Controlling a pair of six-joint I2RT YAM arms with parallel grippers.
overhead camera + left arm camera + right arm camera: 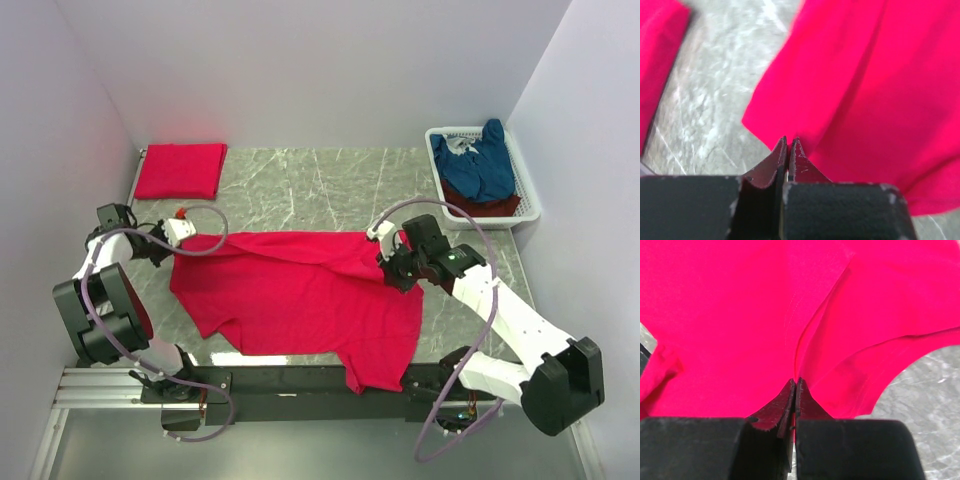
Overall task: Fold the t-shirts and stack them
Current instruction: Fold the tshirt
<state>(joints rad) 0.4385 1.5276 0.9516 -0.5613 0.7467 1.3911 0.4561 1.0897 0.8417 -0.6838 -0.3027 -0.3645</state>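
Seen from above, a bright red t-shirt [300,295] lay spread across the middle of the marble counter [300,190], one end reaching the near edge. We had our left claw [178,233] pinched tight on the shirt's far left corner. Our right claw [388,262] was pinched tight on a raised fold at its far right side. We judged this grip let both ends of one edge travel together for a fold. One folded red t-shirt [180,170] sat at the far left corner, likely where the stack belonged. In the white basket [528,205] at far right, a navy t-shirt [480,165] lay on a darker red one [495,206], not yet folded.
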